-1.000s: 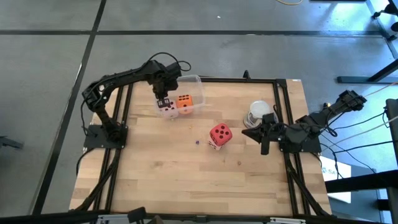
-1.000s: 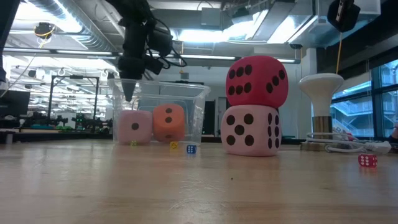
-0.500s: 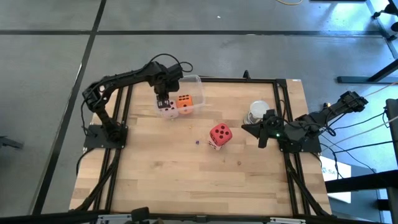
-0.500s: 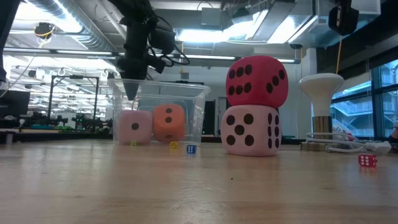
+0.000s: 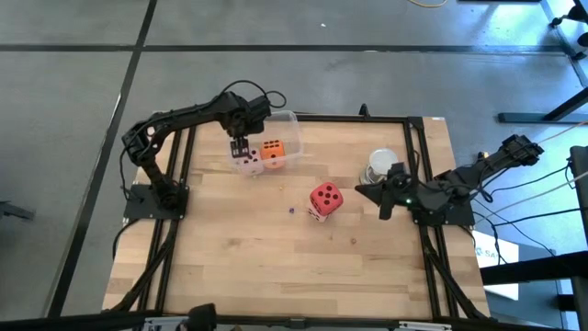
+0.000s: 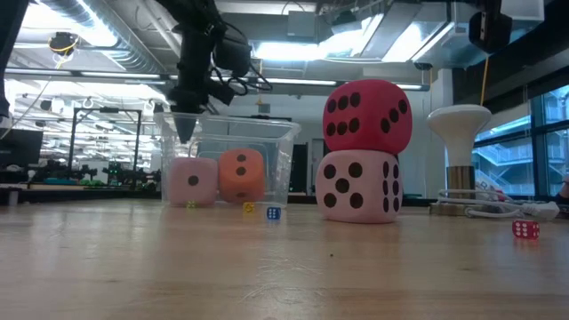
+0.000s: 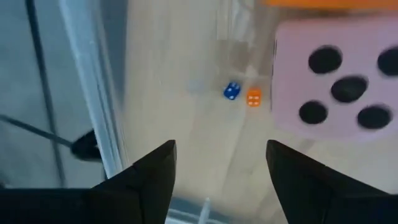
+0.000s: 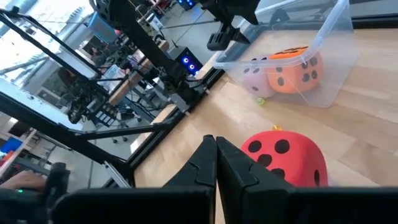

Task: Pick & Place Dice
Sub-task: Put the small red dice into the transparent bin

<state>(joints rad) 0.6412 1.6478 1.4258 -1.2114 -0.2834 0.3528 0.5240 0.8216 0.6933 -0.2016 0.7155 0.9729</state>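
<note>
A pink die [image 6: 193, 180] and an orange die [image 6: 242, 173] rest on their lower faces in the clear tub [image 5: 283, 124] at the far left. My left gripper [image 7: 221, 162] hangs open just above the pink die [image 7: 336, 81] and a little to its side, pointing down, with nothing between its fingers. At mid-table a red die [image 6: 366, 116] sits on top of a pale pink die [image 6: 360, 187]. My right gripper [image 8: 216, 155] is shut and empty. It hovers to the right of this stack [image 5: 323, 198] and points toward it.
A white mushroom-shaped stand [image 5: 381, 165] is at the right, behind my right gripper. Tiny dice lie on the wood near the tub [image 6: 273, 212], and a small red one [image 6: 524, 229] lies at the right. A black frame [image 5: 418, 175] borders the tabletop.
My right gripper has stayed roughly in place, but has turned a little. My left gripper stays above the pink die. The dice have not moved.
</note>
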